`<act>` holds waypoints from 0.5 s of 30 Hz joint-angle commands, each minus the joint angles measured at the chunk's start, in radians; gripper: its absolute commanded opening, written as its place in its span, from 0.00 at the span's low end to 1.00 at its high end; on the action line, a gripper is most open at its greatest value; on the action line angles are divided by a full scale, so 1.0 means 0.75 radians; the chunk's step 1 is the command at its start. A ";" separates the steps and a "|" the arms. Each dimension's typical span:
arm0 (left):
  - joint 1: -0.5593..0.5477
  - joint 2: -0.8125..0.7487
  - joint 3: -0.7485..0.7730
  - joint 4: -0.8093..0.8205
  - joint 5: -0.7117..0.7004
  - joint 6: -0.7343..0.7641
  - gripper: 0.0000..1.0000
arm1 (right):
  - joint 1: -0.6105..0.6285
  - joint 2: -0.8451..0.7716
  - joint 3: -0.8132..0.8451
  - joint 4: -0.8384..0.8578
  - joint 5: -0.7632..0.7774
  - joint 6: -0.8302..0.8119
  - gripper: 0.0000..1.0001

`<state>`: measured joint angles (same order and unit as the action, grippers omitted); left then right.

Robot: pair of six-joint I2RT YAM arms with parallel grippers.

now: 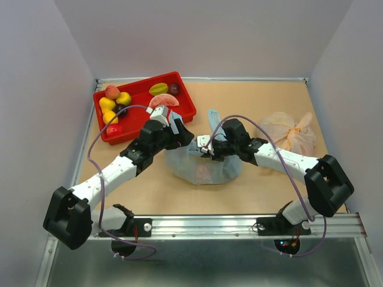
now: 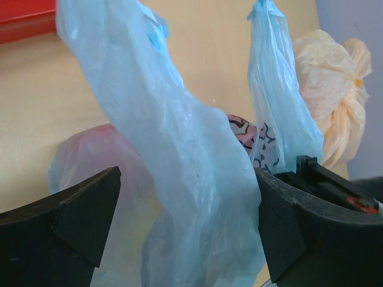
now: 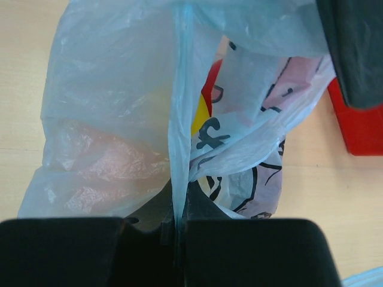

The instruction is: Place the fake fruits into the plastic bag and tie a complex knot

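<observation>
Left gripper [image 2: 187, 203] fingers fill the bottom of the left wrist view, jaws spread wide, nothing gripped; one handle strip [image 2: 179, 149] of the plastic bag [image 1: 200, 167] hangs right between them, long axis 12 to 6, square across the closing line; a straight close should catch it, no reach needed. The second handle strip [image 2: 276, 113] runs roughly parallel at 3 o'clock of the first, just past the right-hand finger, outside the jaws.

Right gripper [image 3: 178, 230] is clamped on a thin taut strip of blue film [image 3: 179, 119], which runs from the jaws up to 12 in its own view; whether that is the second handle strip I cannot tell for sure.

Top view: bag sits mid-table between the two wrists; left gripper at its 11, right gripper at its 12 to 1; left arm is the nearer one to the free strip. No knot visible (handles apart).

A batch of fake fruits [image 1: 109, 105] lies in the red tray [image 1: 139, 89] at 10 to 11 of the bag, not bagged; red and yellow patches show through the film in the right wrist view, fruit or print, can't say. Orange-beige bag [image 1: 290, 133] at 2 to 3, well apart.

Risk as I judge it: film looks slack and slippery; a close may pinch only a fold.
</observation>
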<state>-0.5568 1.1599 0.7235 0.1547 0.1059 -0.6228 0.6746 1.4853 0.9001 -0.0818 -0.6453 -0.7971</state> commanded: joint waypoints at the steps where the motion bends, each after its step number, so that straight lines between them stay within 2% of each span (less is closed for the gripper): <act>1: -0.061 0.016 0.085 0.035 -0.174 0.010 0.99 | 0.043 -0.023 0.068 0.005 0.042 -0.038 0.00; 5: -0.064 0.053 0.036 0.055 -0.194 -0.051 0.96 | 0.054 -0.023 0.066 0.003 0.063 -0.027 0.00; 6: -0.059 0.061 0.011 0.106 -0.158 -0.031 0.84 | 0.054 -0.031 0.060 0.003 0.065 -0.025 0.00; 8: -0.053 0.059 -0.005 0.149 -0.147 -0.012 0.68 | 0.052 -0.037 0.050 0.005 0.071 0.005 0.00; 9: -0.055 0.055 -0.018 0.192 -0.076 0.028 0.52 | 0.052 -0.037 0.052 0.001 0.079 0.062 0.00; 10: -0.055 0.053 -0.018 0.193 -0.062 0.057 0.46 | 0.052 -0.035 0.048 -0.003 0.085 0.085 0.00; 11: -0.051 0.049 -0.022 0.187 -0.049 0.102 0.31 | 0.052 -0.037 0.048 -0.003 0.083 0.136 0.00; 12: -0.043 0.045 -0.024 0.184 -0.049 0.102 0.25 | 0.052 -0.037 0.052 -0.007 0.083 0.163 0.01; 13: -0.029 0.041 -0.026 0.190 0.054 0.135 0.23 | 0.052 -0.037 0.052 -0.012 0.075 0.179 0.00; 14: -0.019 0.037 -0.030 0.199 0.116 0.242 0.19 | 0.052 -0.039 0.052 -0.016 0.067 0.195 0.00; 15: -0.002 0.037 -0.044 0.213 0.236 0.286 0.09 | 0.050 -0.039 0.056 -0.028 0.053 0.238 0.00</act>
<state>-0.5842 1.2118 0.7113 0.2359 0.0978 -0.5552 0.7036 1.4853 0.9001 -0.0986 -0.5861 -0.7231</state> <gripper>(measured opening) 0.205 0.016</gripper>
